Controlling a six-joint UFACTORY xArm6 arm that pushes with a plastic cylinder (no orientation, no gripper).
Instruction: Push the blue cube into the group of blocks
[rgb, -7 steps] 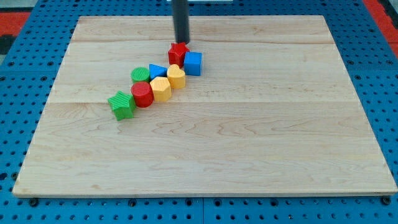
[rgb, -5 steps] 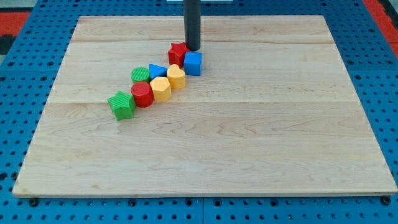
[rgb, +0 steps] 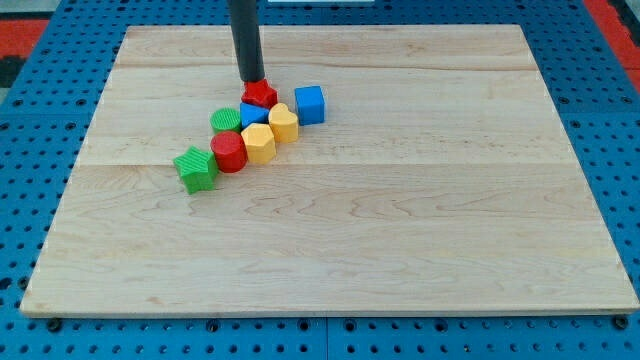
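The blue cube (rgb: 310, 104) sits on the wooden board (rgb: 400, 220), just right of the group with a small gap to the yellow heart-like block (rgb: 284, 122). My tip (rgb: 252, 80) stands just above the red star block (rgb: 260, 95), touching or nearly touching its upper-left side, left of the blue cube. The group runs diagonally: red star, blue triangle (rgb: 253, 113), green cylinder (rgb: 226, 121), yellow heart-like block, yellow hexagon (rgb: 259, 143), red cylinder (rgb: 229, 152), green star (rgb: 195, 168).
The board lies on a blue pegboard (rgb: 40, 150). A red patch (rgb: 30, 25) shows at the view's top left corner.
My tip moved left from beside the blue cube to above the red star. The red star slid left and down, away from the blue cube, onto the blue triangle's top side.
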